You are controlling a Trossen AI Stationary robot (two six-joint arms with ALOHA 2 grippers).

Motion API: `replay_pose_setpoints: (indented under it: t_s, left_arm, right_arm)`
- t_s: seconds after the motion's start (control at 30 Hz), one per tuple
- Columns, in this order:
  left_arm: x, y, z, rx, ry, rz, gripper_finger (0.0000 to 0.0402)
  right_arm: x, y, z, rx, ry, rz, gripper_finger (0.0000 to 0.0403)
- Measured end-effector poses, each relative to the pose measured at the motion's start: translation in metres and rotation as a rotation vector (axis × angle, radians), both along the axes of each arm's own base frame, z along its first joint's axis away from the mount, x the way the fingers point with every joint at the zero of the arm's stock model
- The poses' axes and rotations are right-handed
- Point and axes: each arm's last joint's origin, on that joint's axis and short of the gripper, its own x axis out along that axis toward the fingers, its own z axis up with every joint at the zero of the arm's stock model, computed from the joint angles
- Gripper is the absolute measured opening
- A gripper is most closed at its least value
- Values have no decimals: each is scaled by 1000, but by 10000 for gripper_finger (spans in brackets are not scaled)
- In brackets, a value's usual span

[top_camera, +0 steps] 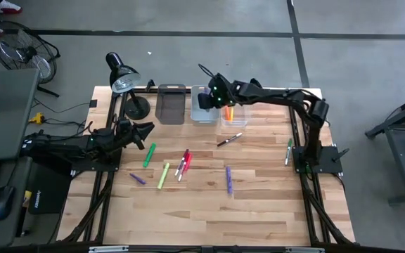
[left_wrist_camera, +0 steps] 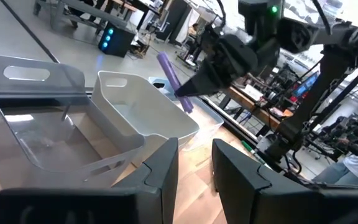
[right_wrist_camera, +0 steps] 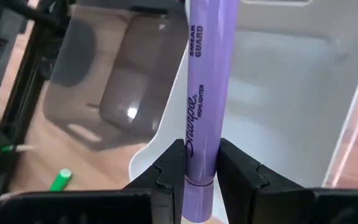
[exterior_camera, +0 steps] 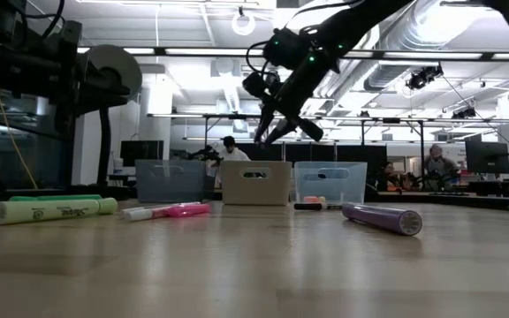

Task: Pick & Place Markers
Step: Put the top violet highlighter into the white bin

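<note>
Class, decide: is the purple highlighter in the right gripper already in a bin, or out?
Out. The right gripper holds the purple highlighter above the white bin.

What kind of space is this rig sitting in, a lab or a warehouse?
Most likely a shared robotics lab or open workshop. The low view shows exposed ceiling ducts, rows of desks with monitors and a person seated behind. The high view shows a bare concrete floor around the wooden table.

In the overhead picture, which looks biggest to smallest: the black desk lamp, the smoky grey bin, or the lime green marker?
1. Black desk lamp, head to base, and smoky grey bin: too alike in spread to rank.
2. Lime green marker, by far the smallest, a thin stick.

The lamp's head stands higher, nearer the camera, which may enlarge it somewhat.
</note>
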Motion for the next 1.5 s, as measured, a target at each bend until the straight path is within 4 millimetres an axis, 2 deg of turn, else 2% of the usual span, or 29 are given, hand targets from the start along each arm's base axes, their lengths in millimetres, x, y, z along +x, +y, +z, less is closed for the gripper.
replay_pose_setpoints:
  t_s: [0.2, 0.4, 0.7, 1.1, 1.5]
  left_arm:
    - [0, 0, -3, -27, 18, 0, 97]
    - [0, 0, -7, -39, 49, 1, 97]
    - [0, 0, -7, -39, 55, -3, 97]
    - [0, 0, -8, -40, 63, -8, 97]
    - [0, 0, -8, -40, 63, -5, 97]
  right_arm:
    - [-3, -18, -4, 51, 58, -80, 70]
    - [-3, -26, -15, 95, 60, -113, 70]
    - [6, -21, -28, 140, 60, -87, 71]
    - [0, -19, -32, 157, 140, -69, 71]
    - [0, -19, -32, 144, 142, -47, 72]
